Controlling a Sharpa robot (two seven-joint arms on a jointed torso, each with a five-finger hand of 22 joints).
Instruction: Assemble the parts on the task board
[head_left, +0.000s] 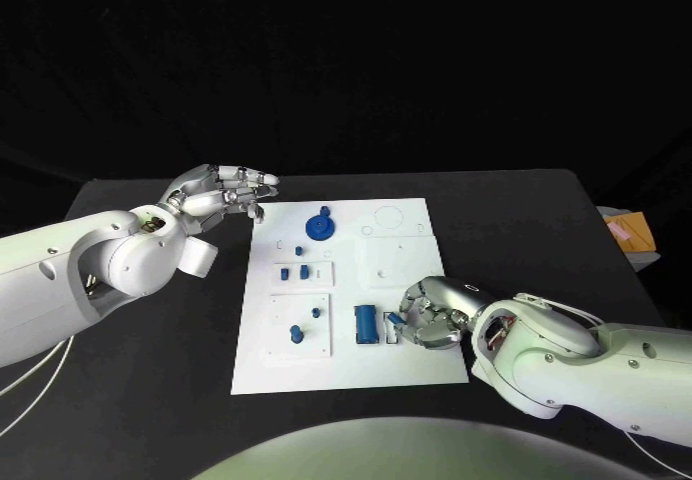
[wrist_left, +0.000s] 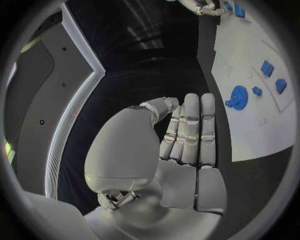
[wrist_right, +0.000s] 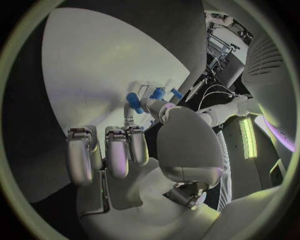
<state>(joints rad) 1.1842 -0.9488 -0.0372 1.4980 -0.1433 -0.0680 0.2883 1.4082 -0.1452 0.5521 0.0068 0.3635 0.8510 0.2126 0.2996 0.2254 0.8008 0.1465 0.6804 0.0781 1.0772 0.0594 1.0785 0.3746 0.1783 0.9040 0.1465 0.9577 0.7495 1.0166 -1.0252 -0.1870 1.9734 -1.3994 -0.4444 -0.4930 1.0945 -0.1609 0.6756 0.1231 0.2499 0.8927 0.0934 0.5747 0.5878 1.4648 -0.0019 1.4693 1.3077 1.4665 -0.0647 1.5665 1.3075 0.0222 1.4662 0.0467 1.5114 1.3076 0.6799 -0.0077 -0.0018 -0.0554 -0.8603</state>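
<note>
The white task board (head_left: 404, 365) (wrist_left: 250, 125) lies mid-table. A round blue part (head_left: 320, 226) (wrist_left: 238, 96) sits near its far edge, and several small blue parts (head_left: 296, 271) (wrist_left: 267, 67) stand in its left-hand plates. My right hand (head_left: 433, 312) (wrist_right: 125, 150) rests over the board's near right area, beside an upright blue block (head_left: 366, 323) (wrist_right: 157, 93). Its thumb and a finger pinch a small blue part (head_left: 392, 322) (wrist_right: 133, 101). My left hand (head_left: 216, 195) (wrist_left: 187, 135) hovers off the board's far left corner with its fingers stretched out, holding nothing.
The black table (head_left: 534, 220) surrounds the board. A small orange-tan object (head_left: 630, 230) lies at the table's right edge. White outlined recesses (head_left: 392, 222) mark the board's far right quarter.
</note>
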